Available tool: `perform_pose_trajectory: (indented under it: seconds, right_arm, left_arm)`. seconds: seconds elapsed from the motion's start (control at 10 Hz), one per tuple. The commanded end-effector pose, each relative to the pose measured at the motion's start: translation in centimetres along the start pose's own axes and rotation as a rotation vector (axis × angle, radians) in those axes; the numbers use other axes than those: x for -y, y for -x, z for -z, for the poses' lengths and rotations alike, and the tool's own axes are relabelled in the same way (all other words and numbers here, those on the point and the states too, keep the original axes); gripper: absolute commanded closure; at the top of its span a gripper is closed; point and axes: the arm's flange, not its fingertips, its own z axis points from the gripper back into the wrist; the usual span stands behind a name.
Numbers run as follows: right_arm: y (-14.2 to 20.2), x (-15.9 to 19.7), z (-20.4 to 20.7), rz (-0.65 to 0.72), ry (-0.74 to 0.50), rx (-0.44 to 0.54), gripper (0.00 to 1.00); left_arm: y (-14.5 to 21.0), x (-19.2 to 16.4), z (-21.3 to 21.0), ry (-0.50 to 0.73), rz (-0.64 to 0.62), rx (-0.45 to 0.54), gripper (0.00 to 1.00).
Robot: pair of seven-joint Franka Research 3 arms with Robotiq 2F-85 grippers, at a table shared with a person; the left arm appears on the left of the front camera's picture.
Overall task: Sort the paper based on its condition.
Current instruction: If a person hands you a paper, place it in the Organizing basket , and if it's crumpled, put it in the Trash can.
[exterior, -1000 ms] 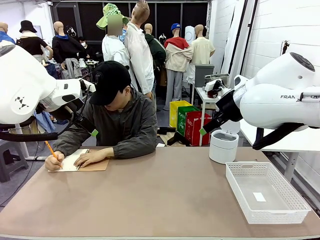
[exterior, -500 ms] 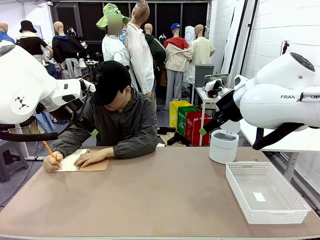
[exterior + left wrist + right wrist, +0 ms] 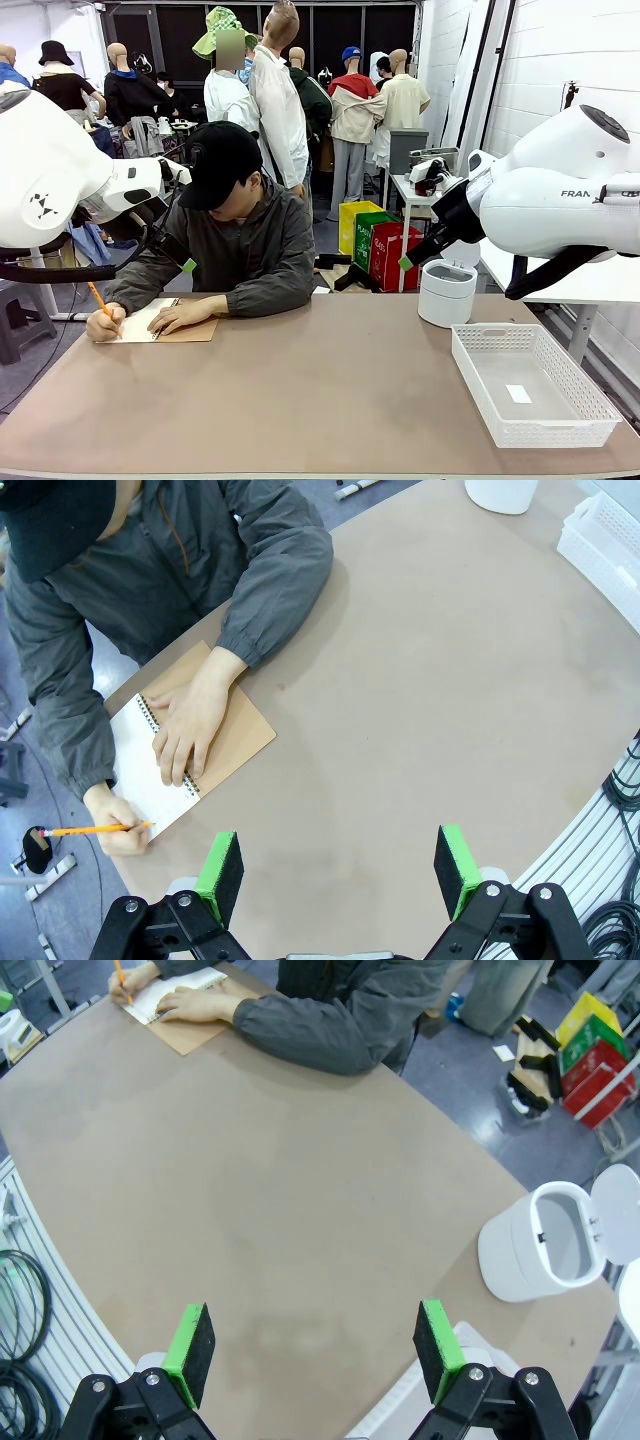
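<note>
Paper [image 3: 150, 780] = white sheet on the spiral notebook [image 3: 240, 735], well ahead of left gripper [image 3: 340, 865], far across the table [image 3: 300, 1180] from right gripper [image 3: 315, 1345]. Person's flat hand [image 3: 190, 725] rests across it, other hand [image 3: 118, 832] writes on it w/ pencil [image 3: 95, 829]. Both grippers spread wide, nothing held.

Step IMO: wait for handover. Don't reach in while hands are on it. Check for creases/tears before choosing bin [image 3: 545, 1245] vs tray [image 3: 530, 385].

Sheet looks flat, smooth, no crumple visible. Marks too small to read.
</note>
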Motion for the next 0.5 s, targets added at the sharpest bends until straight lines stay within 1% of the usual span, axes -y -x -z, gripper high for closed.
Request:
perform_pose_trajectory:
  seconds: [0.0, 0.4]
  right_arm:
    - [-0.02, 0.01, 0.00, 0.001, -0.005, 0.001, 0.00]
    - [-0.02, 0.01, 0.00, 0.001, -0.005, 0.001, 0.00]
  left_arm:
    - [-0.01, -0.06, -0.06, -0.003, 0.001, -0.003, 0.00]
    - [-0.01, -0.06, -0.06, -0.003, 0.001, -0.003, 0.00]
